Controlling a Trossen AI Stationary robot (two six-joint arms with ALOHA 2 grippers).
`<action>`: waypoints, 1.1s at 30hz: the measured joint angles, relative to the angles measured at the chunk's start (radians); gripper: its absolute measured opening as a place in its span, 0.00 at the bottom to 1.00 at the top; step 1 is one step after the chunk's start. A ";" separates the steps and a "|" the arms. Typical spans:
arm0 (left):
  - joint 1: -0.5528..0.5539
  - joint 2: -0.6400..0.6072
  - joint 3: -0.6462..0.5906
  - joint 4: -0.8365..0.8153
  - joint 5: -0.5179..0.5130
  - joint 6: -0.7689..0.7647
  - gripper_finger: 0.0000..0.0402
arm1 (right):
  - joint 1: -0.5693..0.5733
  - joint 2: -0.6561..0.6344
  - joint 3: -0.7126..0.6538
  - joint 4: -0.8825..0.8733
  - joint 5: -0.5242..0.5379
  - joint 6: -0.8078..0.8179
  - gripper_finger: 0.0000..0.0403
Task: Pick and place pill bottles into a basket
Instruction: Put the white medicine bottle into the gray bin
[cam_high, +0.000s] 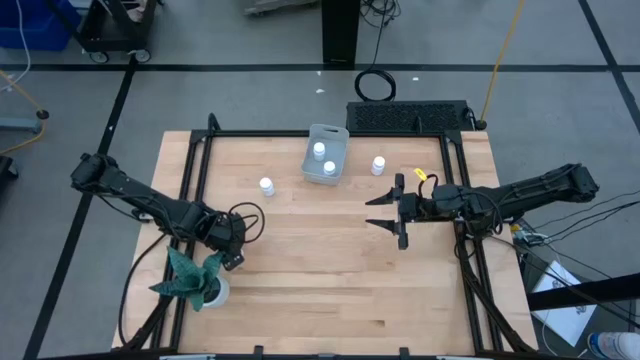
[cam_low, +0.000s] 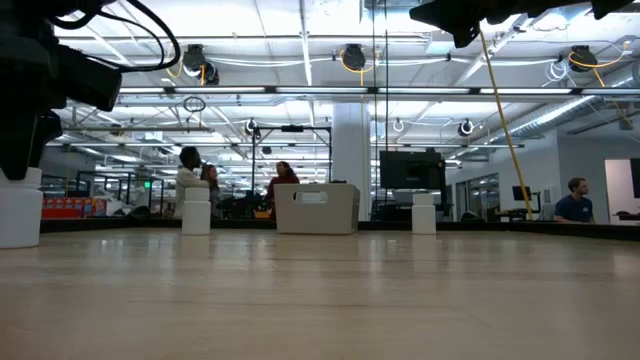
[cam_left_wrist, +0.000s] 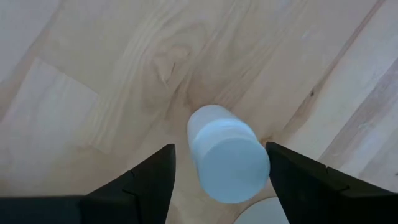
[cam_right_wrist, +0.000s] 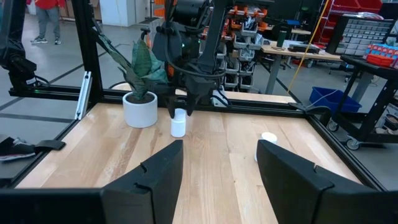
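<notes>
At the table's left side, about midway between its front and far edges, my left gripper (cam_high: 232, 252) hangs just beside the potted plant (cam_high: 197, 281), fingers spread around a pill bottle (cam_left_wrist: 228, 153) that stands upright between them; wood shows on either side of it, so the fingers (cam_left_wrist: 146, 183) are not closed on it. The right wrist view shows the same bottle (cam_right_wrist: 178, 123) standing on the table (cam_high: 300, 290) under that gripper, close to the plant's white pot (cam_right_wrist: 140, 109).

Toward the middle, a second bottle (cam_high: 266, 186) stands alone on open wood, well apart from my left arm. Past it, near the far edge, sits the basket (cam_high: 312, 171) with two bottles (cam_high: 319, 151) inside. A further bottle (cam_high: 378, 165) stands just right of the basket, between it and the black box (cam_high: 407, 116) at the table's far rim.

On the right, my right gripper (cam_high: 396, 211) hovers over bare wood with fingers wide and nothing between them, pointing toward the centre. A broad stretch of table lies open between my two grippers and along the whole front edge.
</notes>
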 joint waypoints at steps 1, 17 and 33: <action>0.000 0.000 0.000 -0.001 0.000 0.000 0.61 | 0.000 0.000 0.000 0.000 0.000 0.000 0.49; 0.000 0.000 0.000 0.001 0.000 0.007 0.41 | 0.000 0.000 0.000 0.000 0.002 0.000 0.49; 0.075 0.000 0.042 -0.006 0.022 0.097 0.41 | 0.000 0.000 0.000 0.000 0.004 0.000 0.49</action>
